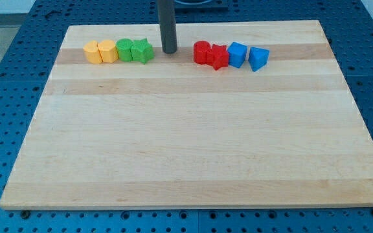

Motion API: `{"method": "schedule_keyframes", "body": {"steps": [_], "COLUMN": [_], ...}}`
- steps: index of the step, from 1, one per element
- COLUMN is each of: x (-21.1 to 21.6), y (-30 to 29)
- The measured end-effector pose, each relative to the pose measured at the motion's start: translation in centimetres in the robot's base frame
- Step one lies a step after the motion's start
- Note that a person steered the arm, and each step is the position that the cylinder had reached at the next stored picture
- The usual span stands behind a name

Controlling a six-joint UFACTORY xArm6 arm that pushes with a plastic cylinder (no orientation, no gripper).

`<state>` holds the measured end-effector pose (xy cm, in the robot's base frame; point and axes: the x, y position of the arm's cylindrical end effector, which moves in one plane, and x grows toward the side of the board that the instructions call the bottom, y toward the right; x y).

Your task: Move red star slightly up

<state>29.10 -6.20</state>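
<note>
We find our end effector to be a plain dark rod with no jaws; it cannot open, close or grasp, and at this moment it holds nothing. My tip (169, 50) rests on the wooden worktop (193, 155) in the upper centre of the frame, in the gap between two rows of blocks. It appears to touch no block.

Just to the tip's left sits the green star (143, 50), then a green block (125, 50) and two yellow blocks (108, 51) (92, 52), all in a close row toward the upper left. To the tip's right lie a red round block (202, 52), then the red star (218, 57), which touches or nearly touches it. Beyond are a blue block (237, 54) and a blue wedge-like block (258, 58).

The red star sits in the upper centre-right of the frame, slightly lower than its neighbours. We judge it light, rigid and likely to slide readily on the smooth wood. It cannot be gripped; contact belongs on its lower edge, centred, pushing toward the frame's top. An off-centre push may spin it or disturb the red round block and the blue block beside it.
</note>
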Motion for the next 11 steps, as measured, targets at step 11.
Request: {"method": "schedule_keyframes", "body": {"steps": [11], "x": [4.5], "y": [8.5]}}
